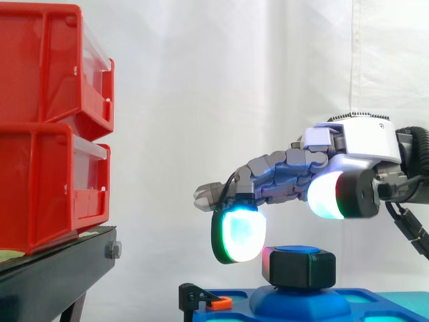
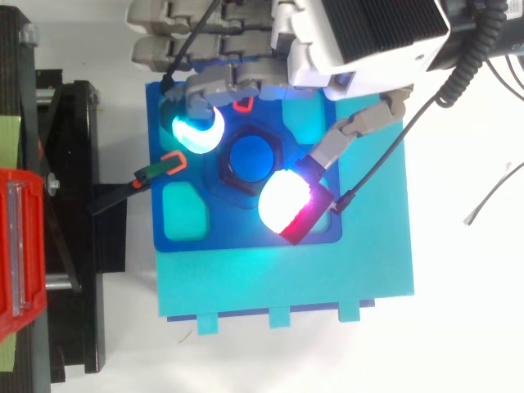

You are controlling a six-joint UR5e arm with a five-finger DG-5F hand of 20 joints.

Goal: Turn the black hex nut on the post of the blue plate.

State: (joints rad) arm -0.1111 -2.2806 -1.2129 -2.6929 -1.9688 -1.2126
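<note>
- red bins [image 1: 47, 134] on the black stand [image 1: 53, 268]: well off past the fingertips, out of the working space, so nothing there to foul.
- cyan base [image 2: 286, 278]: under the hand and carrying the plate. It probably lifts the work up to the hand's reach.
- blue plate [image 2: 229, 235]: flat, directly below the hand, with the raised boss in the middle putting the nut up in the clear.
- hand [image 2: 360, 41]: palm down, hovering over the plate, spread open and holding nothing. The cyan finger pad [image 1: 238, 235] hangs just beside the nut on the bins' side. The thumb pad [image 1: 328, 196] sits above the opposite side, clear of it. The other fingers are stretched straight out, away from the work. Reads as a pinch pre-shape straddling the nut; it needs to come down and close before any turning.
- black hex nut [image 1: 298, 268]: just below, between the two pads, untouched.
- post [image 2: 250, 157]: blue top showing through the nut.
- clamp [image 2: 160, 168]: orange-tipped, by the finger pad, on the plate edge; likely pins the plate against twisting.
</note>
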